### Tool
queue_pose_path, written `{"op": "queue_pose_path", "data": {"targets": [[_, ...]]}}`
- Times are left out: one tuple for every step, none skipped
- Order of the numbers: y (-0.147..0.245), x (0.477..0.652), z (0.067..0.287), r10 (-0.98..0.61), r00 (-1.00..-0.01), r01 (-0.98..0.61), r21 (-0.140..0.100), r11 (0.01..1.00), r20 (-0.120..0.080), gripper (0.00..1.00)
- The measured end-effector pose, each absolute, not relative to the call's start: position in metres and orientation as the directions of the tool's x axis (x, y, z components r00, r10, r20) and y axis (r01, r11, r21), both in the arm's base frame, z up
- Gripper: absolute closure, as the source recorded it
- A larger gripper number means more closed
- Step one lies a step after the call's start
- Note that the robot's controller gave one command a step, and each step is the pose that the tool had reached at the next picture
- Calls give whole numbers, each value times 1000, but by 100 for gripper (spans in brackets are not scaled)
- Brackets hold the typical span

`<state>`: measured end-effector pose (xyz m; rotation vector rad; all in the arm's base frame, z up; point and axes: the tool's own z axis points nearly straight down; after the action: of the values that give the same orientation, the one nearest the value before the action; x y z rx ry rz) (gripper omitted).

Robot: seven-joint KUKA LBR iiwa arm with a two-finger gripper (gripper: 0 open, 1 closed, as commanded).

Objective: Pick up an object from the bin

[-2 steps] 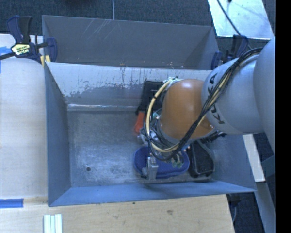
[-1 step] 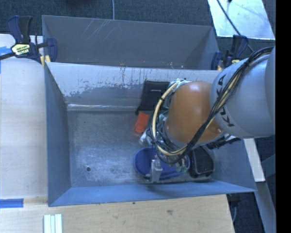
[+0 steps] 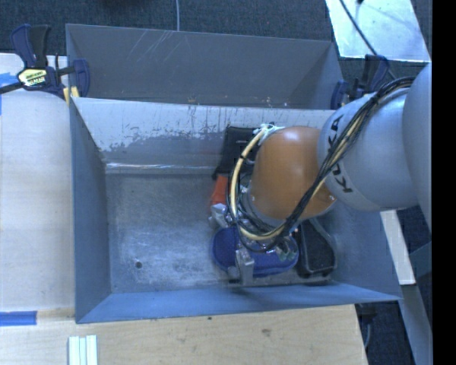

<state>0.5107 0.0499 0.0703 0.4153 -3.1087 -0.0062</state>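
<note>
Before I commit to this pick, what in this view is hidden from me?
Lower end of the gripper: under the orange wrist cover and cables, camera view.
The blue thing by the bin's near wall: partly covered by the gripper; kind unclear.
The red-orange thing and black thing behind it: partly under the arm.

Free room: bin floor (image 3: 152,226), left half is bare.
Obstacles: arm (image 3: 372,158), blue object (image 3: 224,248), black case (image 3: 319,253) crowd the right front corner.
</note>
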Motion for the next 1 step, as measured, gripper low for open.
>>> {"op": "queue_pose_path", "data": {"targets": [[50,512,72,-261,-965,-261,4,965,2,100]]}}
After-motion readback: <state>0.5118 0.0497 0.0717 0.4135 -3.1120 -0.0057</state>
